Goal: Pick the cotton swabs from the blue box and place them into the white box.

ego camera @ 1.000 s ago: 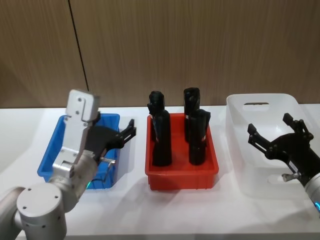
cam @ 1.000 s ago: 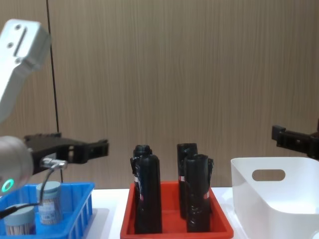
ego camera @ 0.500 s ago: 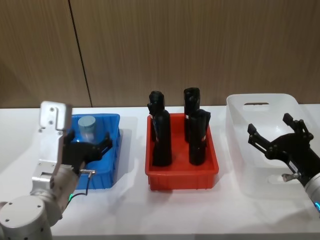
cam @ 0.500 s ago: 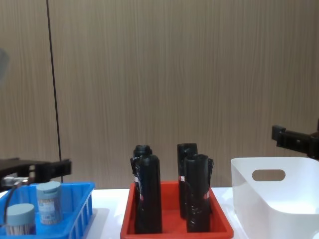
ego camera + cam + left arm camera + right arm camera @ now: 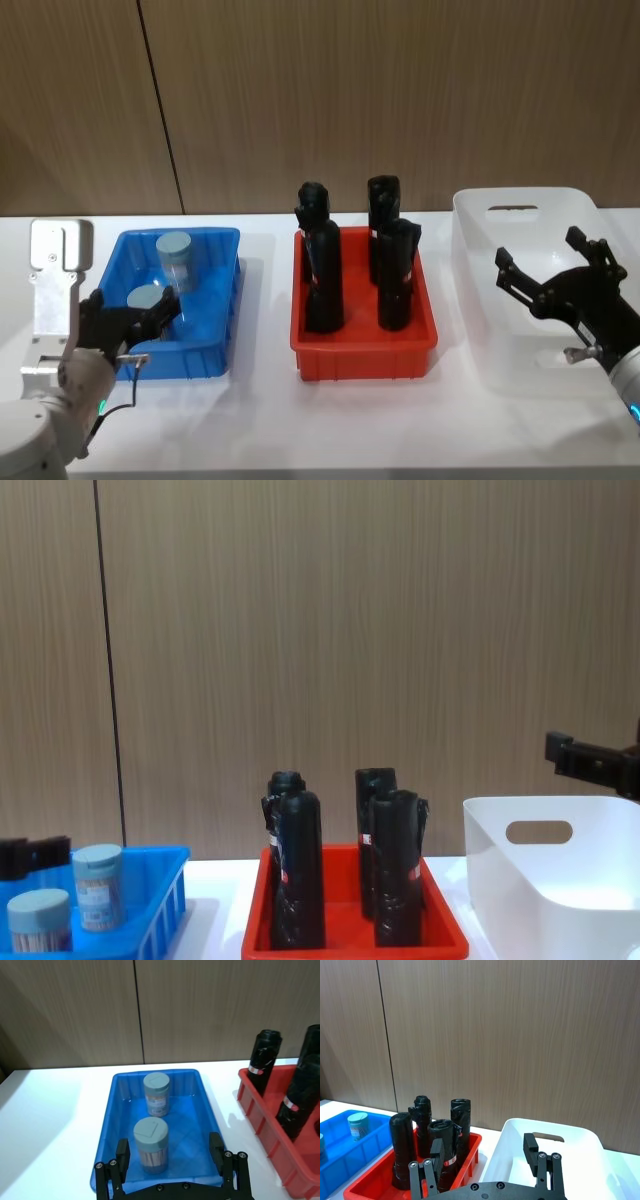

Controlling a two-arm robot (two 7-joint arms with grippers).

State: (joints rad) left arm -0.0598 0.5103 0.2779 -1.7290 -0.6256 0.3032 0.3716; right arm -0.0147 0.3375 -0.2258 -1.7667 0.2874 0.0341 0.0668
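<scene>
Cotton swabs [image 5: 150,299]: clear grey-lidded jars, blue slotted plastic box [image 5: 231,291]. Left gripper [image 5: 132,306] spread at box's front rim; may clip rim, topple jar. Right gripper [image 5: 538,248] spread above white plastic bin [image 5: 468,238].

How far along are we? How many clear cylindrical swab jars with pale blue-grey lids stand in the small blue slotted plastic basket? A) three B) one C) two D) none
C: two swab jars stand upright in the blue basket, one behind the other, ahead of the open left gripper.
</scene>
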